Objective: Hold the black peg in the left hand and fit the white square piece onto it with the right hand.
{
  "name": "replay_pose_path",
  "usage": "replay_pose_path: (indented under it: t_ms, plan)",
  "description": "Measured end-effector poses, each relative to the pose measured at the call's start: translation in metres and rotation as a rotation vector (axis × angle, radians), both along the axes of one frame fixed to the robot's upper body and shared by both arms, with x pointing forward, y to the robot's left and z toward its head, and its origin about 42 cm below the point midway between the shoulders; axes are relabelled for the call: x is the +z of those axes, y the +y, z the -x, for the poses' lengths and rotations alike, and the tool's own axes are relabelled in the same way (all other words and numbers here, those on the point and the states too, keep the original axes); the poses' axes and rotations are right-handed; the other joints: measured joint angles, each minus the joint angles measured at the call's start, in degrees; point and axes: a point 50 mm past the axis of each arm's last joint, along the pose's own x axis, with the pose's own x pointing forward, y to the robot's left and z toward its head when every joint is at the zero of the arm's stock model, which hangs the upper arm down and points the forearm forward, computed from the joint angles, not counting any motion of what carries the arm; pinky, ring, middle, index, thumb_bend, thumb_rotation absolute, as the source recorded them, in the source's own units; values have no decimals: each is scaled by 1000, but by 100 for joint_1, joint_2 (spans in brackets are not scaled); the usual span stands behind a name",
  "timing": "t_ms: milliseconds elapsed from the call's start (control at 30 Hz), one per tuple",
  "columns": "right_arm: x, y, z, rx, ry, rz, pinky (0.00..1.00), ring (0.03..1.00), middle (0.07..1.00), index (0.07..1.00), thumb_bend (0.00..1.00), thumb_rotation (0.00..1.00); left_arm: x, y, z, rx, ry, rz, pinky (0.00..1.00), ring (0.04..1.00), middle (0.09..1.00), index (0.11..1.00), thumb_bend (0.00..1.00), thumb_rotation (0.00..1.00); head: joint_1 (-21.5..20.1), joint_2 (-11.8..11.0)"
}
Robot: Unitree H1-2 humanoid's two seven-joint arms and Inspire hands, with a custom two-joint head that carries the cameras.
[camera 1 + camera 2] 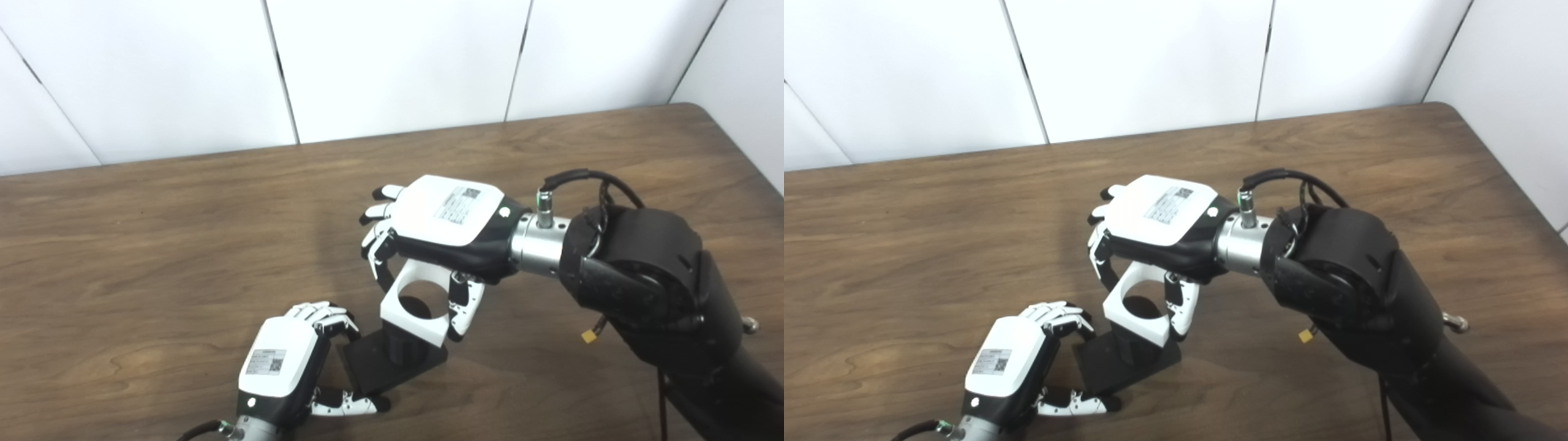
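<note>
The black peg [406, 348] stands upright on its flat black square base [372, 367] on the table near the front. My left hand [286, 362] grips the base's left edge, fingers curled over the top and thumb at the front corner. The white square piece [411, 308], with a round hole through it, is tilted and sits over the peg's top; the peg's dark end shows inside the hole. My right hand [438, 229] is shut on the white piece from above, fingers on its left side and thumb on its right side.
The wooden table [153, 245] runs back to a white panelled wall [392, 67]. Its right edge [750, 153] lies close to my right arm, which crosses the lower right of the view with a cable looped at the wrist.
</note>
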Motion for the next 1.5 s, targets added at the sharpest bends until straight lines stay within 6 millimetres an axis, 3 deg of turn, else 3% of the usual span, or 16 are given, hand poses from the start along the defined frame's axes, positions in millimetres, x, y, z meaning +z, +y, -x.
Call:
replay_pose_path:
  t_ms: [433,733,1500]
  plan:
    - [-4,12,-1,27,21,-13,1000,916,797,484,523,131,1,-1,0,1,0,-8,811,799,729,484,524,53,-9,44]
    - [-16,13,2,31,51,-3,1000,907,800,484,523,131,2,-1,0,3,0,-11,811,800,729,484,524,53,0,79]
    - [-18,13,1,29,42,5,1000,908,798,484,523,130,3,-2,1,4,0,-9,806,796,727,484,524,52,9,79]
